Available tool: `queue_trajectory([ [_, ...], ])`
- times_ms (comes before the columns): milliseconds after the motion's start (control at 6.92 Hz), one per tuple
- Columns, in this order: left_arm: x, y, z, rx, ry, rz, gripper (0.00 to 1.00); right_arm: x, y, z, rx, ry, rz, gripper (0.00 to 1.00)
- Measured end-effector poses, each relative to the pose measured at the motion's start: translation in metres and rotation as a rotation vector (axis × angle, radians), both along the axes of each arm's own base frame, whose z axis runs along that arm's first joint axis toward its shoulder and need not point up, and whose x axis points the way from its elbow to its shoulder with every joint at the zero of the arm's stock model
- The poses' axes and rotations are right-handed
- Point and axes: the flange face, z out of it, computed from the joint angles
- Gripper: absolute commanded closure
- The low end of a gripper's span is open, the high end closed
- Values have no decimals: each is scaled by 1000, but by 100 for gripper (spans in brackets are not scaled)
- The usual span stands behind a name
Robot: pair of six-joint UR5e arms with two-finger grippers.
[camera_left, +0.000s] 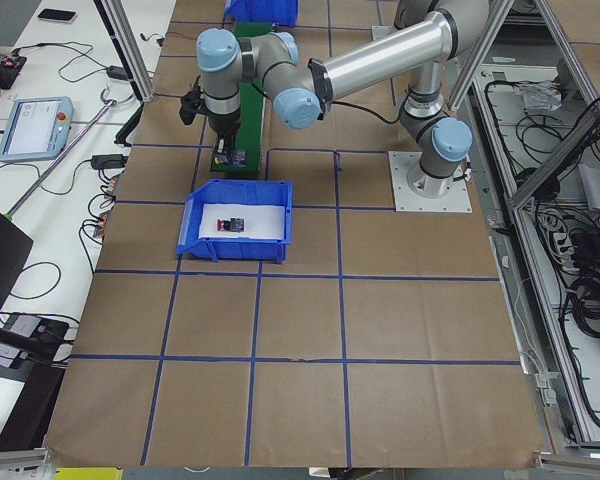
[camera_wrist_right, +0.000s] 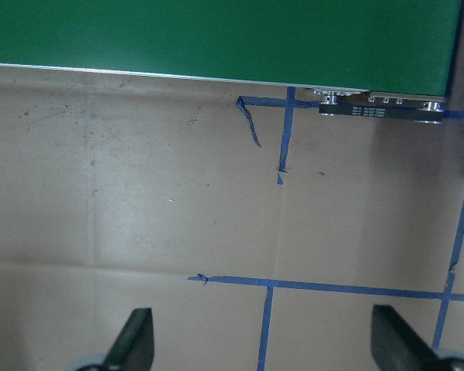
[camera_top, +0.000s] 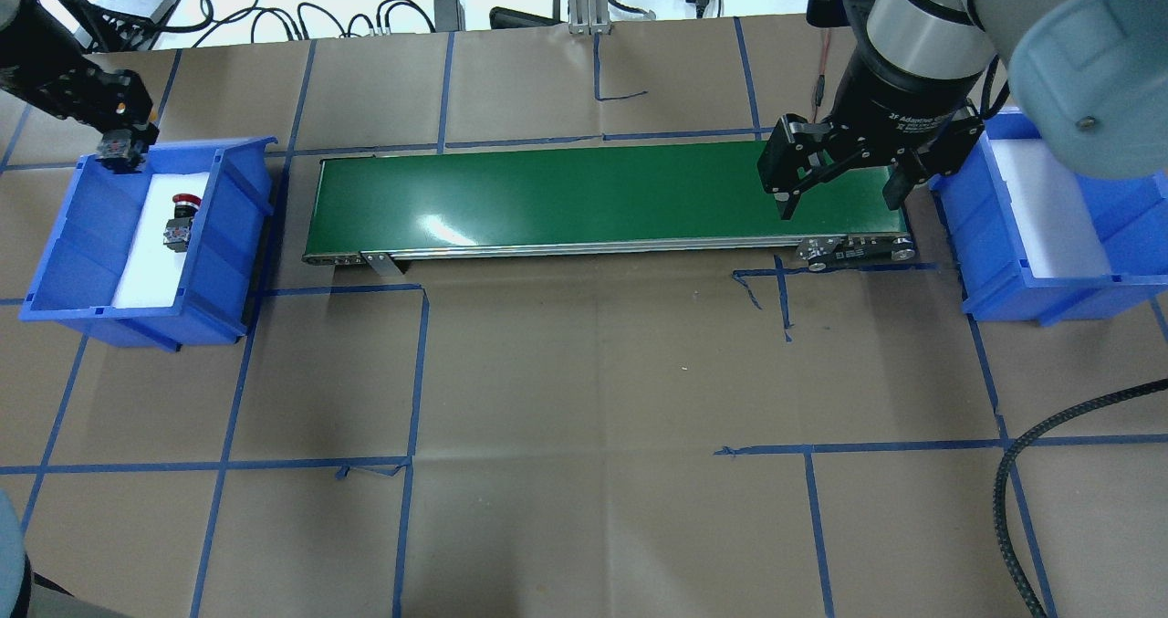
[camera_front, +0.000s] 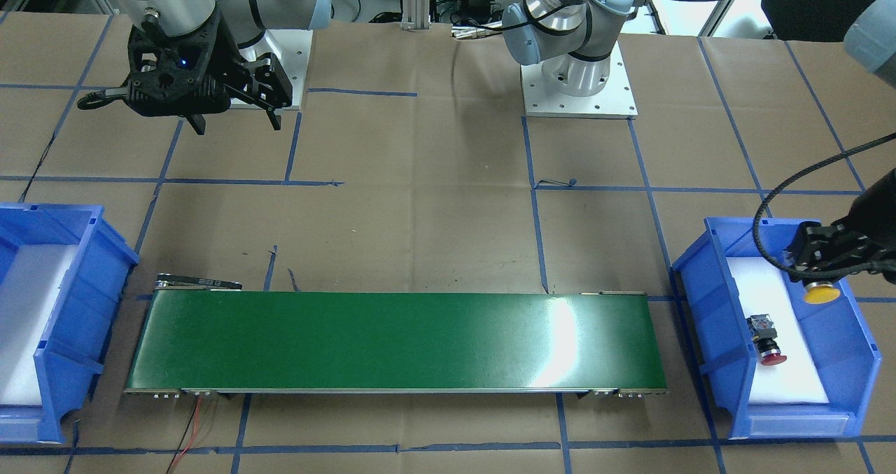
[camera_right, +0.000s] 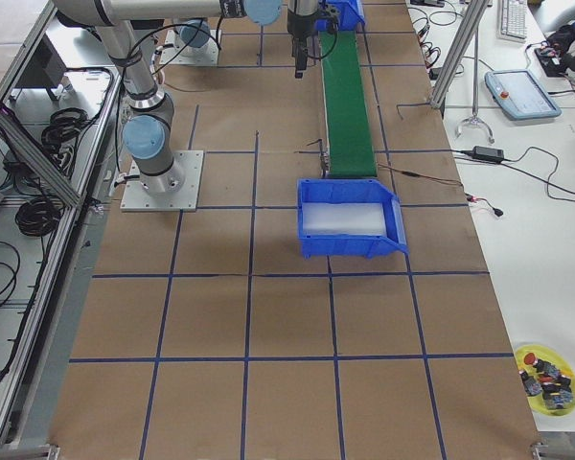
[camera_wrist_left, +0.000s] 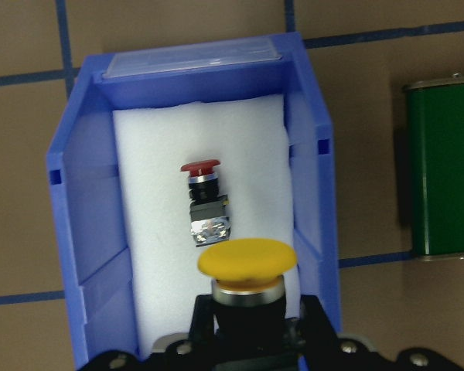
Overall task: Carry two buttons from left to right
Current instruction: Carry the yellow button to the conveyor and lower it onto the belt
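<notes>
- You have the first pick in hand: your left gripper (camera_wrist_left: pixel 247 328) is pinching the yellow button (camera_wrist_left: pixel 247 261) by its dark body. The cap points away from the wrist, above the white foam (camera_wrist_left: pixel 155 154) of the left bin (camera_wrist_left: pixel 85 232).
- The red button (camera_wrist_left: pixel 204 202) lies on its side on that foam, just beyond the yellow cap in the wrist view and apart from it. With neither button across yet, I judge the task barely begun.
- Next, I judge, you need to carry the yellow button to the end of the conveyor belt (camera_top: pixel 547 189) beside that bin. Set it down steadily, since the round cap could let it roll.
- Your right gripper (camera_top: pixel 839 203) hangs empty, fingers spread wide, near the belt's other end, beside the right bin (camera_top: pixel 1004 280).
- The yellow button has a broad mushroom cap, a metal collar and a black body. The red one has a smaller cap over a black-grey switch block with a shiny face.
</notes>
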Motion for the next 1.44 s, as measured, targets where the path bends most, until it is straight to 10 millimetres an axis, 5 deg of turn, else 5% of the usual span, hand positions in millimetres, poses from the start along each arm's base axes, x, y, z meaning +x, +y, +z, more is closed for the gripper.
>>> queue_trajectory([
  [289, -111, -16, -25, 25, 14, -17, 97, 0, 0, 0, 0, -1, 0, 0],
  [578, -188, -37, -83, 30, 16, -19, 97, 0, 0, 0, 2, -1, 0, 0],
  [867, -213, -44, -129, 52, 16, -30, 97, 0, 0, 0, 0, -1, -1, 0],
  [1156, -212, -32, -157, 47, 7, -30, 97, 0, 0, 0, 0, -1, -1, 0],
  [1300, -209, -27, -166, 38, 0, -22, 84, 0, 0, 0, 1, -1, -1, 0],
  [1445, -207, -22, -172, 30, -4, -9, 11, 0, 0, 0, 2, -1, -1, 0],
])
